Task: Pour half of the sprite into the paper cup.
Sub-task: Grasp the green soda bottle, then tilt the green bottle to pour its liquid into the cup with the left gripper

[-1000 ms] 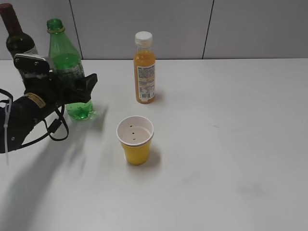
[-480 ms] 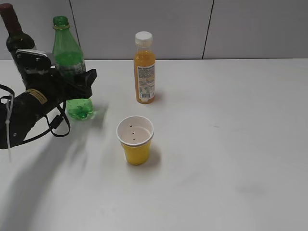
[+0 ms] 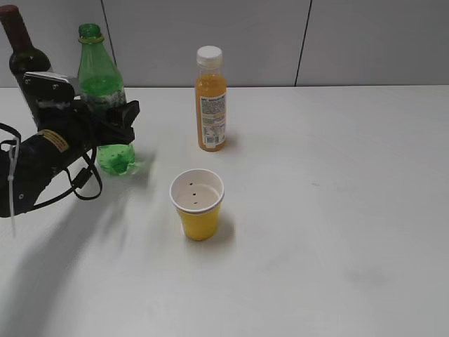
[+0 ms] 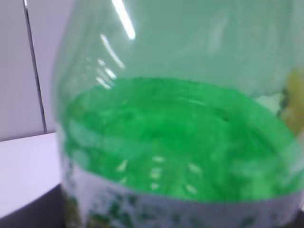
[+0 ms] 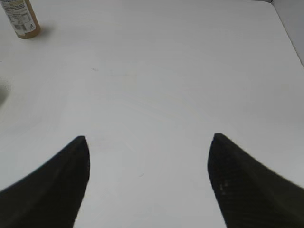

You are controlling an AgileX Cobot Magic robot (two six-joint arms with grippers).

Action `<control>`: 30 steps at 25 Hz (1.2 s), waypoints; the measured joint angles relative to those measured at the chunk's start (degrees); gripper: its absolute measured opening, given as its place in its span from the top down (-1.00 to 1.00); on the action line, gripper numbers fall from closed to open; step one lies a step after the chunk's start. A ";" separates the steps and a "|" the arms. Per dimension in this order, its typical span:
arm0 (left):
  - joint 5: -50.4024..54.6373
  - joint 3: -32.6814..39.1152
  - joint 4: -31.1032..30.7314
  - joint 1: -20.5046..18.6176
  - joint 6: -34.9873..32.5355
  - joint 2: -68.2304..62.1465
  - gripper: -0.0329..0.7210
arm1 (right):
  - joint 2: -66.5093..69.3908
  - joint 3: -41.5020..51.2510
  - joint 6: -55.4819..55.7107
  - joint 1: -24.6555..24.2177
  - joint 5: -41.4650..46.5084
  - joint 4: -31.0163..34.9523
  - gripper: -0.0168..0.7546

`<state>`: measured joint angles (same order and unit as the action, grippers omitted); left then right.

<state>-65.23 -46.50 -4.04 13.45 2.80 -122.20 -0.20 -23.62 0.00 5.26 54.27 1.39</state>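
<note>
Left gripper point(image 3: 105, 121), at the left edge of the exterior frame, has its jaws around the label band of the sprite point(image 3: 102, 88); whether they clamp it firmly cannot be told. That green bottle stands upright in the upper left, filling the left wrist view. Behind it stands a dark wine bottle point(image 3: 21, 49). Right gripper point(image 5: 148, 142) hangs released over the bare white table point(image 3: 337, 210). Below center sits the yellow paper cup point(image 3: 198, 203), with an orange juice bottle point(image 3: 210, 98) behind it.

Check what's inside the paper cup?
The paper cup shows a white inside with a few small dark specks and no visible liquid. Its near wall hides the front part of the bottom.
</note>
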 joint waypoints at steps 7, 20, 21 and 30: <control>2.69 4.36 3.33 0.00 -3.63 4.17 -0.38 | 0.00 0.00 0.00 0.00 0.00 0.00 -0.56; 2.90 16.54 19.98 7.09 -24.68 18.81 -0.37 | 0.00 0.00 0.00 0.00 0.00 0.00 -0.55; 2.90 17.15 21.66 8.44 -26.84 19.43 -0.37 | 0.00 0.00 0.00 0.00 0.00 0.00 -0.55; 2.98 19.24 34.18 17.81 -44.03 22.32 -0.37 | 0.00 0.00 0.00 0.00 0.00 0.00 -0.55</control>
<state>-62.25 -27.25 30.14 31.25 -41.23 -99.87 -0.20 -23.62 0.00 5.26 54.27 1.39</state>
